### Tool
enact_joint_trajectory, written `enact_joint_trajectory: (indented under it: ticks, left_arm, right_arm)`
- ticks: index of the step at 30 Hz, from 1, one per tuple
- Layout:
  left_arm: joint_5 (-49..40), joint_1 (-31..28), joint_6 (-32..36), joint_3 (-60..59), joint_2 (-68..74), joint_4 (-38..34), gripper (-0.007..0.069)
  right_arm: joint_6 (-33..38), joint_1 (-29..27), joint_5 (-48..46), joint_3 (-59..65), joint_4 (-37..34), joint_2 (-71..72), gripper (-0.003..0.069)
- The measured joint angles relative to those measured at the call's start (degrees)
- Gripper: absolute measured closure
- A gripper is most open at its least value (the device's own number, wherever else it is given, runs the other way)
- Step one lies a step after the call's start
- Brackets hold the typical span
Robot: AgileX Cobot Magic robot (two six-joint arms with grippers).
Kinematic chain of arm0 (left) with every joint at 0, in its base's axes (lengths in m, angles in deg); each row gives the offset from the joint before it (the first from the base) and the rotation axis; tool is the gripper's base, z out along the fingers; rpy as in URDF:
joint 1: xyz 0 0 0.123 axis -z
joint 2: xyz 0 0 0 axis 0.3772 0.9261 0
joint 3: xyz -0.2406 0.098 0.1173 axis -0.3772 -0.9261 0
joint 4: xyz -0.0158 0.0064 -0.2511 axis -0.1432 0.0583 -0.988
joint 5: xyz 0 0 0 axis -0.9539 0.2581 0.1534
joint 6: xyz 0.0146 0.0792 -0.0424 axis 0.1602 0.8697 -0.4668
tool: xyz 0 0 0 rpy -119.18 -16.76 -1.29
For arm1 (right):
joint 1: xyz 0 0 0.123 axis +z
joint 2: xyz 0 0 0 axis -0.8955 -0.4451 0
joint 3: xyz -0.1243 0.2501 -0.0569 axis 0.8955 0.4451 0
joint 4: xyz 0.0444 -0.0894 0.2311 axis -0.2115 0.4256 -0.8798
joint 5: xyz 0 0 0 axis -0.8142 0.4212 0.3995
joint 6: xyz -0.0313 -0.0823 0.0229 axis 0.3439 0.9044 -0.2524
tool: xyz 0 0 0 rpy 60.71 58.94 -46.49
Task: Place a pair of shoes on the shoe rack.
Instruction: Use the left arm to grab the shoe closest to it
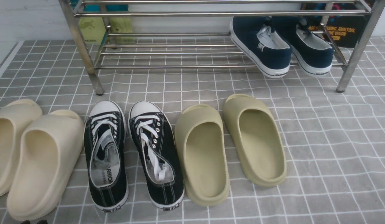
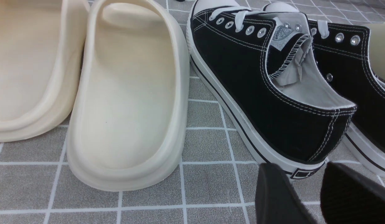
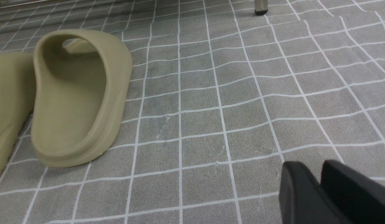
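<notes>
The black canvas sneakers with white toe caps [image 1: 155, 149] sit near, tight between a cream foam slide [image 1: 46, 161] and an olive foam slide [image 1: 204, 155]. The left gripper [image 2: 299, 168], jaws spread at a heel, may bump the cream one; the right gripper [image 3: 312, 165] shows jaws partly open.

Pair of shoes [image 1: 156, 152]: two black canvas low-top sneakers with white laces, white rubber toe caps, white soles, white stitching and metal eyelets. Both stand upright on their soles on the grey gridded mat [image 1: 320, 140], side by side and nearly touching, toes toward the rack, heels toward the front camera. Laces are loose; the tongue of the left-hand sneaker [image 1: 106, 158] lies crumpled in its opening. Shoe rack [image 1: 192, 14]: shiny silver metal, thin horizontal tube rails between angled legs, far wider than the pair. It stands on the mat beyond the toes, apart from the sneakers; neither sneaker is on it.
</notes>
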State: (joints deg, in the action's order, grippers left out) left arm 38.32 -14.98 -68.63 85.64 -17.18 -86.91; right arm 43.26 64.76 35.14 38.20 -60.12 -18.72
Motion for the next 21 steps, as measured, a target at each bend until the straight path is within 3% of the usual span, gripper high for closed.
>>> enact_joint_trajectory:
  ticks: [21]
  left_arm:
    - [0.0,0.0,0.0,0.0,0.0,0.0,0.0386]
  right_arm:
    - [0.0,0.0,0.0,0.0,0.0,0.0,0.0477]
